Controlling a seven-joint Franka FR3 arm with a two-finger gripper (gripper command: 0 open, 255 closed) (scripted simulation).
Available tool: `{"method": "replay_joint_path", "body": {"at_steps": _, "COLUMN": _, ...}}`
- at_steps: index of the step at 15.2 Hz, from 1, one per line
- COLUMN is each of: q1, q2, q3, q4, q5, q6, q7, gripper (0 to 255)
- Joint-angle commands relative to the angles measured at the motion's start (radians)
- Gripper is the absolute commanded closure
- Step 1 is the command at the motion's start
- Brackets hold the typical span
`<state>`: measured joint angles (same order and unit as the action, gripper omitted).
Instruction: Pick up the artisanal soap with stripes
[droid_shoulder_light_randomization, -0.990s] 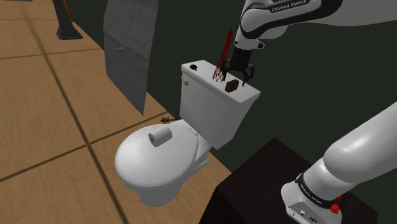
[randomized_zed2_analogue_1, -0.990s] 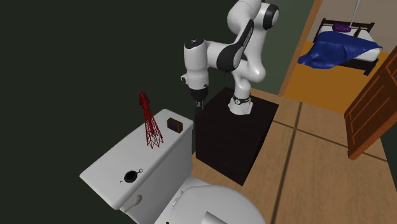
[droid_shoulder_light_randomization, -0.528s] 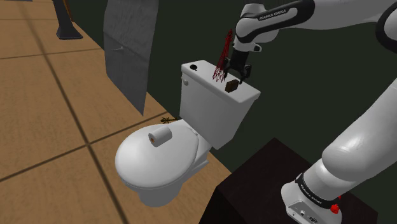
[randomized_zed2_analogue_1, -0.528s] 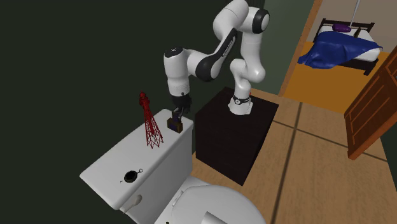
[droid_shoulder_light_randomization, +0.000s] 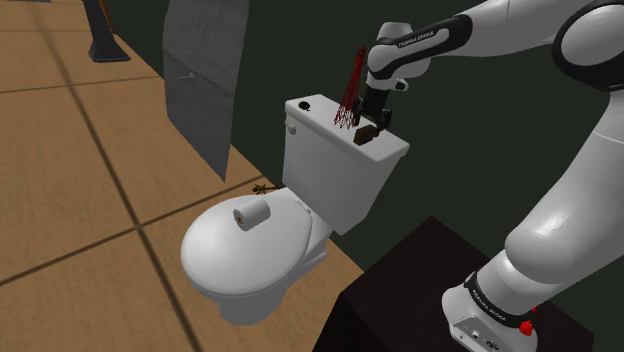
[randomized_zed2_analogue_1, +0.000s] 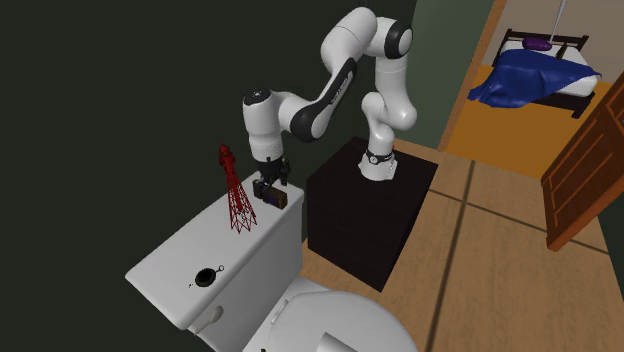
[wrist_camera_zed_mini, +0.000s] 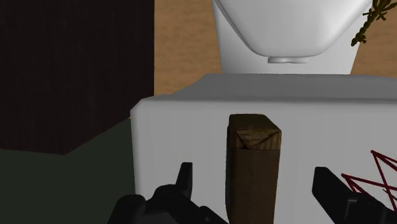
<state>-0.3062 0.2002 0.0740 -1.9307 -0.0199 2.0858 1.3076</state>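
Note:
A small dark brown soap block (droid_shoulder_light_randomization: 366, 133) (randomized_zed2_analogue_1: 279, 198) stands on the white toilet tank lid (droid_shoulder_light_randomization: 320, 125) (randomized_zed2_analogue_1: 190, 255), near the end closest to the black stand. My black gripper (droid_shoulder_light_randomization: 369, 120) (randomized_zed2_analogue_1: 270, 188) hangs low right over it, open. In the wrist view the soap (wrist_camera_zed_mini: 253, 153) rises between the two fingers (wrist_camera_zed_mini: 184, 181), which stand apart on either side without touching it, so my gripper (wrist_camera_zed_mini: 252, 170) holds nothing. No stripes show on the soap.
A red wire tower (droid_shoulder_light_randomization: 350, 92) (randomized_zed2_analogue_1: 236, 195) (wrist_camera_zed_mini: 375, 173) stands on the lid just beside the soap. A small black pocket watch lies further along. A toilet paper roll (droid_shoulder_light_randomization: 252, 212) lies on the closed seat lid. The black stand (randomized_zed2_analogue_1: 365, 215) is beside the tank.
The arm has swung from beside the tank to above the soap and come down. The open fingers now straddle the soap. The soap and tower have not moved.

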Motion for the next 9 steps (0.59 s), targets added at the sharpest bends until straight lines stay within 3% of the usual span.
{"method": "replay_joint_path", "body": {"at_steps": 1, "q1": 0.001, "q2": 0.010, "q3": 0.000, "q4": -0.014, "q5": -0.001, "q6": 0.024, "q7": 0.004, "gripper": 0}}
{"method": "replay_joint_path", "body": {"at_steps": 4, "q1": 0.001, "q2": 0.020, "q3": 0.000, "q4": -0.023, "q5": -0.002, "q6": 0.043, "q7": 0.004, "gripper": 0}}
{"method": "replay_joint_path", "body": {"at_steps": 5, "q1": 0.001, "q2": 0.021, "q3": 0.000, "q4": -0.020, "q5": -0.002, "q6": 0.042, "q7": 0.004, "gripper": 255}}
{"method": "replay_joint_path", "body": {"at_steps": 9, "q1": 0.001, "q2": 0.022, "q3": 0.000, "q4": -0.020, "q5": -0.002, "q6": 0.043, "q7": 0.004, "gripper": 255}}
